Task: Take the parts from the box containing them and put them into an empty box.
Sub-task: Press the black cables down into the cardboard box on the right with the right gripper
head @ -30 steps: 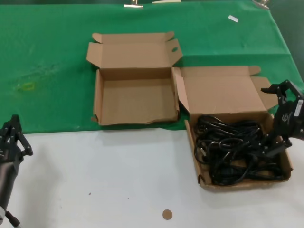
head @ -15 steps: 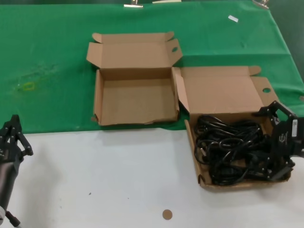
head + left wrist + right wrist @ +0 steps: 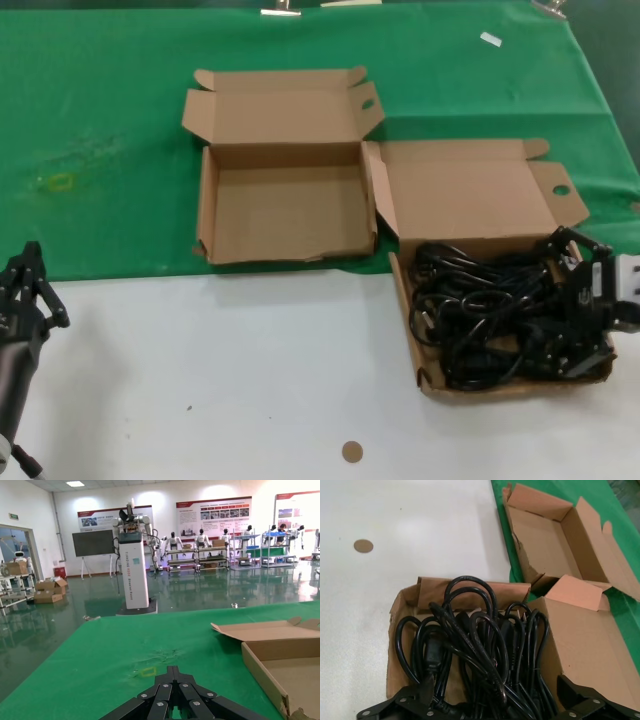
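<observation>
The box holding the parts (image 3: 408,300) stands at the right with its lid flap up, filled with a tangle of black power cables (image 3: 480,310). The empty box (image 3: 285,258), with a wavy front rim, stands open to its left on the green cloth. My right gripper (image 3: 572,302) is open and lowered into the right side of the cable pile. In the right wrist view its fingers (image 3: 422,692) straddle the cables (image 3: 485,645), and the empty box (image 3: 555,540) lies beyond. My left gripper (image 3: 25,290) is parked at the lower left, shut, fingertips together (image 3: 173,672).
The front half of the table is white (image 3: 250,380) with a small brown disc (image 3: 351,452); the back half is green cloth (image 3: 100,120). The empty box's side wall (image 3: 265,675) also shows in the left wrist view. The two boxes nearly touch at their adjoining corners.
My right gripper has come down and leftward from above the box's right edge into the cable pile. The left arm and both boxes have not moved.
</observation>
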